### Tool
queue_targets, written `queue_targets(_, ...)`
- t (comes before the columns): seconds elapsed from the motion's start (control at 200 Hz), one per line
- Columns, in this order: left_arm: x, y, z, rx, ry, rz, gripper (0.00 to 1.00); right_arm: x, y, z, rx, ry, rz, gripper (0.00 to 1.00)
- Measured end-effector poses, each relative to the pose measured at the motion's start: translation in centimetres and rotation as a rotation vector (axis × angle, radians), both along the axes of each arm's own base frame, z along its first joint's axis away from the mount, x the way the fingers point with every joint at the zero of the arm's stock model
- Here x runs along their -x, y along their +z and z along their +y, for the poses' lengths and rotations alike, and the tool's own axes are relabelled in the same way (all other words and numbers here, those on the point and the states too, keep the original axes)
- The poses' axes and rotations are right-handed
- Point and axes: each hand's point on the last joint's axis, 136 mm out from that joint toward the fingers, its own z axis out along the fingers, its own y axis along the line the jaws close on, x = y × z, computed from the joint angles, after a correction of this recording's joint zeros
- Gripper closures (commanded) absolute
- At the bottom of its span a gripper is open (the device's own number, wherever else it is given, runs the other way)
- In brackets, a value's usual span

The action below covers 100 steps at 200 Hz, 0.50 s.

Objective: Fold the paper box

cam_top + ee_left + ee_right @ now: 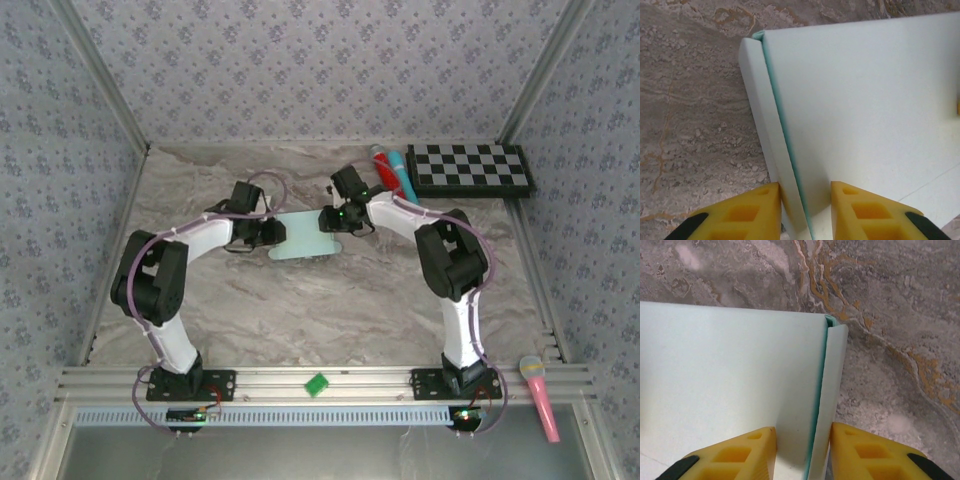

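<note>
The paper box [300,238] is a pale aqua card sheet lying flat on the marble table between my two grippers. My left gripper [272,232] is at its left end. In the left wrist view the jaws [805,186] are open and straddle a raised side flap [765,125]; the left finger touches the flap's outer face, and the right one stands over the main panel [865,110]. My right gripper [328,222] is at the right end. Its jaws [802,429] are likewise open around the raised flap [832,385], with the right finger against it.
A black-and-white checkerboard [470,170] lies at the back right, with a red and a blue tube [390,172] beside it. A pink microphone [538,395] and a small green piece [317,383] rest on the front rail. Patterned walls close in three sides.
</note>
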Motion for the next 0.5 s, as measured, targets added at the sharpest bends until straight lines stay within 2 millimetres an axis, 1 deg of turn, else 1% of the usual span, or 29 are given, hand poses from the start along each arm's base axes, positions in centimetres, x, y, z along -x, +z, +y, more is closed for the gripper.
queue_targets(0.17, 1.1, 0.0, 0.1, -0.013, 0.054, 0.011, 0.73, -0.7, 0.0, 0.6, 0.009, 0.048, 0.004, 0.66)
queue_targets(0.39, 4.0, 0.0, 0.0, -0.01, 0.094, 0.035, 0.72, -0.8, 0.0, 1.5, 0.018, 0.121, -0.002, 0.66)
queue_targets(0.5, 5.0, -0.1, -0.1, -0.011, 0.097, 0.04, 0.71, -0.9, 0.0, 1.9, 0.027, 0.148, -0.012, 0.66)
